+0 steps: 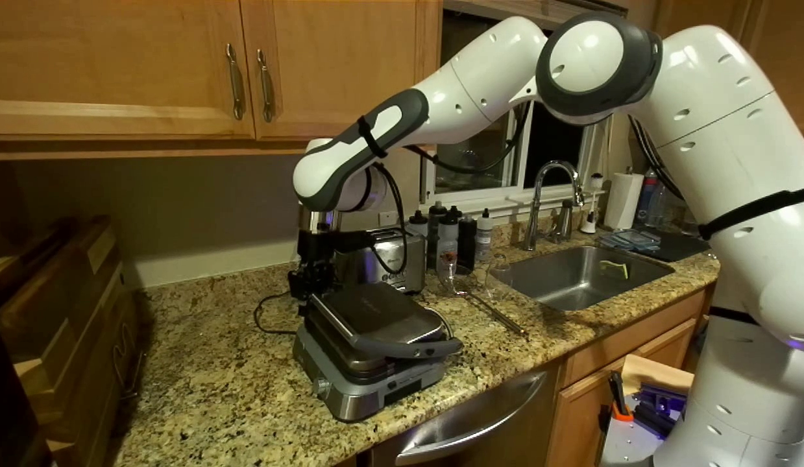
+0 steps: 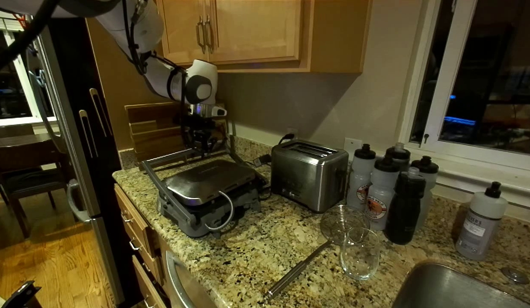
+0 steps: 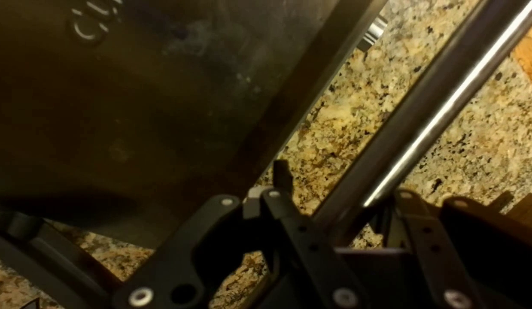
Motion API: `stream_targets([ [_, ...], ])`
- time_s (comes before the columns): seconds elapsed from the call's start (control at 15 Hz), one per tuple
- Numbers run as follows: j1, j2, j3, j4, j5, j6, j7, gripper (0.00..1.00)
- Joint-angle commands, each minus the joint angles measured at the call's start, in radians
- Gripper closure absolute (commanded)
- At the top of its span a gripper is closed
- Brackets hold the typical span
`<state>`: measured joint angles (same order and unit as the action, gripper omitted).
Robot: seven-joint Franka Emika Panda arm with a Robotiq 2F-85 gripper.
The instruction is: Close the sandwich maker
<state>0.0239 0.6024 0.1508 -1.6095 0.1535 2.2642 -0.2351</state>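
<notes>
The silver-grey sandwich maker point(image 1: 382, 314) stands on the counter with its lid lowered over the base; it also shows in an exterior view point(image 2: 209, 177). Its cooking plates are hidden. The dark lid point(image 3: 162, 107) fills the upper left of the wrist view. The metal bar handle point(image 3: 420, 128) runs diagonally down between my fingers. My gripper point(image 3: 338, 193) is open, with its fingers apart on both sides of the bar. It points down at the handle side of the lid in both exterior views point(image 1: 305, 301) point(image 2: 203, 147). Whether a finger touches the bar cannot be told.
A steel toaster point(image 2: 309, 173) stands behind the sandwich maker. Several bottles point(image 2: 382, 192), a clear glass point(image 2: 360, 254) and a metal stick point(image 2: 299, 269) lie toward the sink point(image 1: 583, 275). Wooden boards point(image 1: 71, 324) stand at the counter's far end. Cabinets point(image 1: 200, 71) hang above.
</notes>
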Motion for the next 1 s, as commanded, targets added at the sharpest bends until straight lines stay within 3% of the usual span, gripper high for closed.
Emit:
stream_targets([
  [0.0,-0.001,-0.078,-0.008,-0.056,-0.032,-0.054,-0.017,0.27],
  [0.27,0.007,-0.151,-0.027,-0.076,-0.091,-0.122,-0.009,0.02],
  [0.67,-0.005,-0.305,-0.082,-0.139,-0.156,-0.209,0.030,0.00],
  [0.93,-0.031,-0.432,-0.135,-0.266,-0.181,-0.212,0.048,0.00],
])
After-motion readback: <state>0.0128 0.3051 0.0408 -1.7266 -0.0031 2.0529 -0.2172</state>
